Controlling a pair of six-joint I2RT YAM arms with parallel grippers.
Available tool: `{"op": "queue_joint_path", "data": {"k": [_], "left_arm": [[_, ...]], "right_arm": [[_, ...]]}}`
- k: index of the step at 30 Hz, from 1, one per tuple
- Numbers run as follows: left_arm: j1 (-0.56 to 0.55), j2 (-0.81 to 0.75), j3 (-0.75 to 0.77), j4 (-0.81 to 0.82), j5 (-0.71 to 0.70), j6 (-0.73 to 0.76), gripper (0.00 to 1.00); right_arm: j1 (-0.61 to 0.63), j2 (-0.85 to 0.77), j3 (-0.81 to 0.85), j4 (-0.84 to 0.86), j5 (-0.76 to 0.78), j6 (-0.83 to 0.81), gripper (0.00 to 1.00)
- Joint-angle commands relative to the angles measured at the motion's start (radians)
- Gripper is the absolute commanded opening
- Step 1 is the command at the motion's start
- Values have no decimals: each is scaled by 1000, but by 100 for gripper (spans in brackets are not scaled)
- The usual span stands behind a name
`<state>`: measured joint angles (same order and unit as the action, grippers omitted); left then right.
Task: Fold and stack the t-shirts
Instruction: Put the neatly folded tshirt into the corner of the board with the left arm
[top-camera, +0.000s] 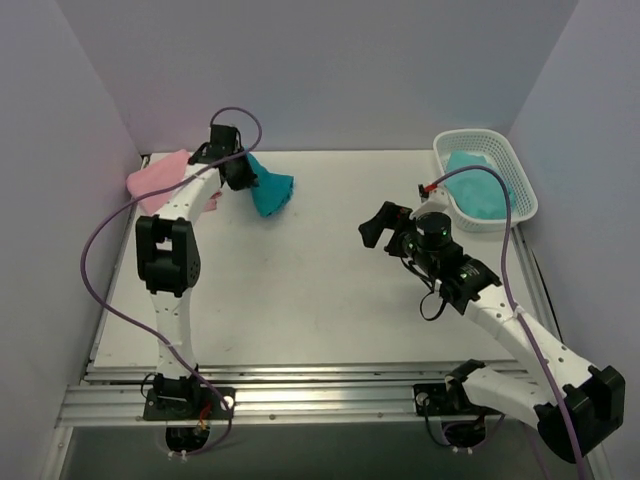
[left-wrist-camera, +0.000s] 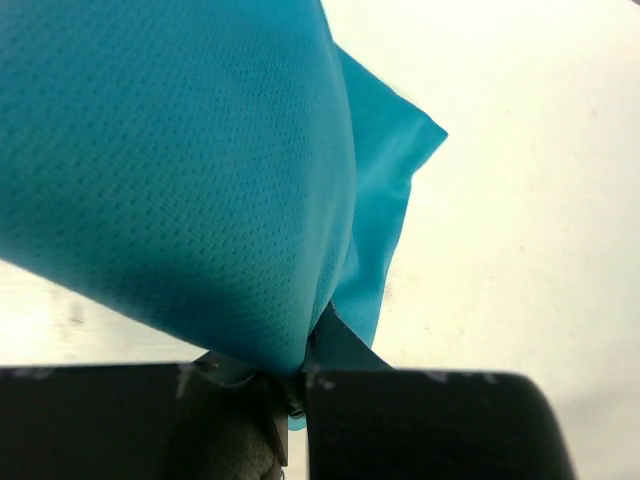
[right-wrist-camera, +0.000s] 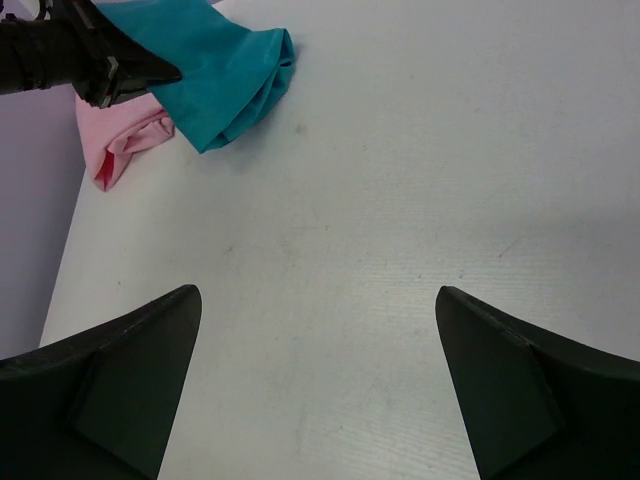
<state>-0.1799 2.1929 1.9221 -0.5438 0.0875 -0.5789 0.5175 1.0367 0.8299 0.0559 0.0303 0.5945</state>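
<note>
A deep teal t-shirt (top-camera: 271, 193) hangs bunched from my left gripper (top-camera: 240, 172) at the far left of the table. In the left wrist view the jaws (left-wrist-camera: 300, 385) are shut on a pinch of the teal cloth (left-wrist-camera: 200, 180), which drapes away from them. The pink t-shirt (top-camera: 158, 180) lies crumpled just left of it, by the wall, and partly under the left arm. The right wrist view shows both the teal t-shirt (right-wrist-camera: 225, 75) and the pink t-shirt (right-wrist-camera: 130, 140). My right gripper (top-camera: 385, 225) hovers over mid-table, open and holding nothing (right-wrist-camera: 318, 320).
A white mesh basket (top-camera: 468, 135) stands at the far right corner with a teal cloth (top-camera: 478, 195) inside it. Lilac walls close in the table on the left, back and right. Purple cables loop off both arms.
</note>
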Motion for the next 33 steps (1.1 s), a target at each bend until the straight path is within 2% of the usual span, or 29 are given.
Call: {"op": "queue_joint_path", "data": {"k": [1,3,7,16,28,33], "left_arm": [[37,109,188,-326,-150,218,2],[80,126,201,-323,-158,221,2],[163,162,196,-256,-88,205,2],[281,277,416,-289,-12,269,2],[301,363,681,-378,75,243,2],[332,323,652,-360,31,246,2]], "right_arm": [[3,-47,-3,-7,-17,-2,100],[3,-79,-11,-28,-12,-9,100],[6,-133,-20,-51,-20,-10,100],[10,-210,-32,-122,-64,-19,100],[13,-207,-89,-67,-96,-35,100],[15,-190,-107,-27,-110,-36,100]]}}
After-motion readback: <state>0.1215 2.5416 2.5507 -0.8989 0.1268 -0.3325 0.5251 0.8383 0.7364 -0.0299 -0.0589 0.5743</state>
